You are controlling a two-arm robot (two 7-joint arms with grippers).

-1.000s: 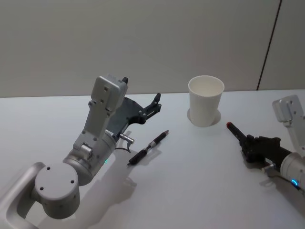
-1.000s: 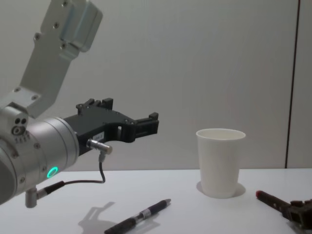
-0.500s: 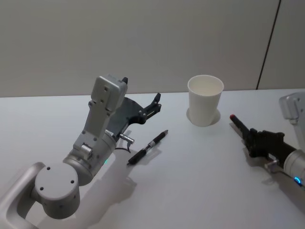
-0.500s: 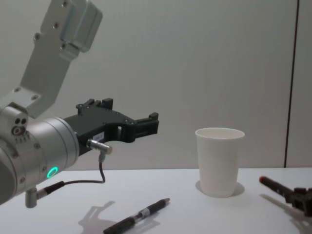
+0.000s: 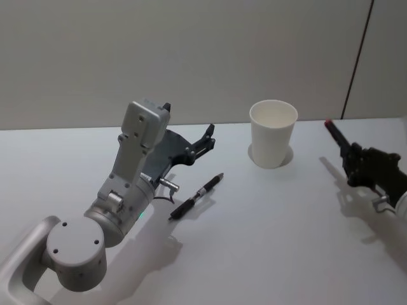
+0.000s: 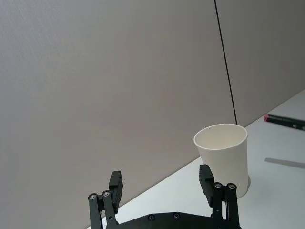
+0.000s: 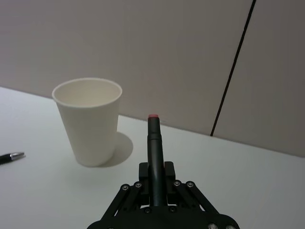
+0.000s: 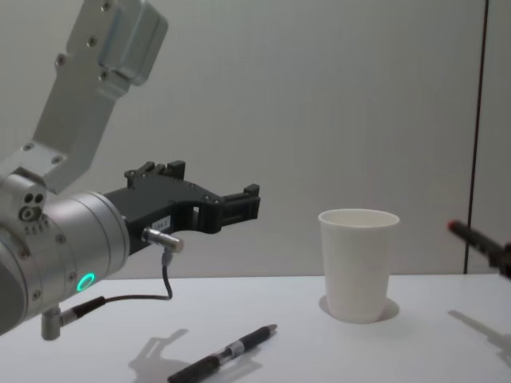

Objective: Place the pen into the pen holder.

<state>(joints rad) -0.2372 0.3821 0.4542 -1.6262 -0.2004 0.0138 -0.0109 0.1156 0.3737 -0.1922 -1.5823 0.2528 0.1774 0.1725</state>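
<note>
We've got right jaws clamped low on the pen (image 7: 153,143), light, stiff & slick so grip firm, pen holder (image 7: 90,121) ahead-left of them; left jaws wide open, empty

A plain white desk (image 5: 267,254) carries two things. A black pen (image 5: 196,197) with a silver band lies flat just below the left hand (image 6: 161,179), slanted, its pale tip toward the pen holder (image 5: 273,136). That white paper cup stands upright, mouth open, beyond the left hand's reach and off to its right, between it and the right hand (image 7: 154,172). Pen and cup lie apart. The right hand and its red-tipped pen (image 7: 153,143) cast a shadow on the desk beneath them.
</note>
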